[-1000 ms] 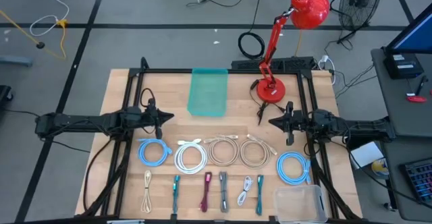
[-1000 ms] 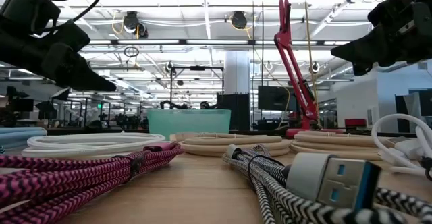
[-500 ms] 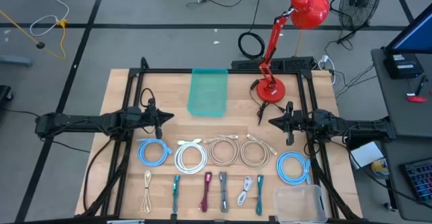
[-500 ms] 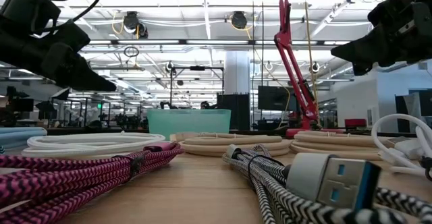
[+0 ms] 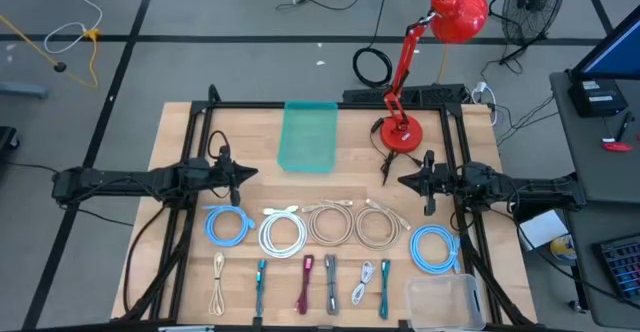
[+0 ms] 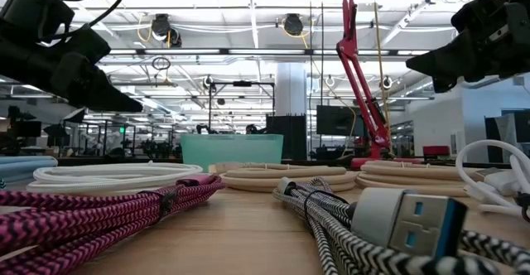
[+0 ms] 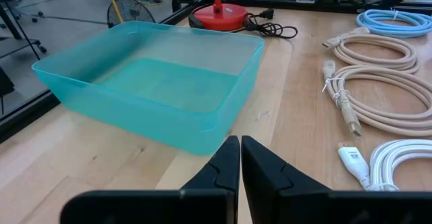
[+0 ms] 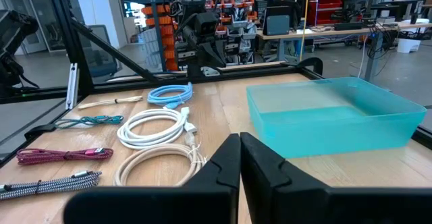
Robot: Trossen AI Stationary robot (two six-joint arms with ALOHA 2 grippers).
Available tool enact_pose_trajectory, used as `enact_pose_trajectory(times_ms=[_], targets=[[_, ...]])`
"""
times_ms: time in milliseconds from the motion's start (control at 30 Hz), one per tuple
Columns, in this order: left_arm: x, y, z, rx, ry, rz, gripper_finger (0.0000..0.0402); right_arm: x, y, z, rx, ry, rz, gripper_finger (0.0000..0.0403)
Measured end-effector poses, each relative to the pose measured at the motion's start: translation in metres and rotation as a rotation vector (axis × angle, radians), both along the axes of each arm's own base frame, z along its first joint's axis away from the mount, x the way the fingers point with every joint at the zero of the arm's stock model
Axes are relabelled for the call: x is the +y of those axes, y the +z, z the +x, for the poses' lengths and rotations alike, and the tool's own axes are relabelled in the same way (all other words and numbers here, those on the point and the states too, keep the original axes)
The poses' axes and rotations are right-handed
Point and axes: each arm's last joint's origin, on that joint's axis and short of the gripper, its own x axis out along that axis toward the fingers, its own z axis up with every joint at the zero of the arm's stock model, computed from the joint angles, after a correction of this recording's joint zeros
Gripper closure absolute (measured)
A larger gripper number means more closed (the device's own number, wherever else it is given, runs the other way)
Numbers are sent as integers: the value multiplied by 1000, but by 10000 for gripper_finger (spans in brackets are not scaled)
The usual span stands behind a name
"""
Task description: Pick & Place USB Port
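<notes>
Several coiled USB cables lie in a row on the wooden table: blue [image 5: 228,225], white [image 5: 282,231], two beige [image 5: 330,223] [image 5: 381,224] and blue [image 5: 434,247]. Short bundled cables lie nearer the front edge, among them a pink one [image 5: 305,284] and a black-white braided one [image 6: 389,225]. An empty teal bin [image 5: 308,136] stands at the far middle. My left gripper [image 5: 250,173] hovers shut at the left, my right gripper [image 5: 403,180] shut at the right, both above the table and touching nothing.
A red desk lamp [image 5: 402,132] stands at the far right, its cord [image 7: 273,28] on the table beside the base. A clear lidded box [image 5: 445,302] sits at the near right corner. A black frame [image 5: 300,105] runs round the table.
</notes>
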Motion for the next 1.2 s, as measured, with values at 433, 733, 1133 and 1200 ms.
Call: enact_pose_trajectory(times_ms=[433, 733, 1133, 1200], targets=[[0, 0, 0, 1, 0, 0, 380, 0, 0, 0, 0, 0, 0, 399], [0, 0, 0, 0, 0, 0, 380, 0, 0, 0, 0, 0, 0, 399], [1, 0, 0, 60, -6, 172, 380, 0, 0, 0, 0, 0, 0, 399], [2, 0, -1, 104, 3, 284, 380, 0, 0, 0, 0, 0, 0, 399]])
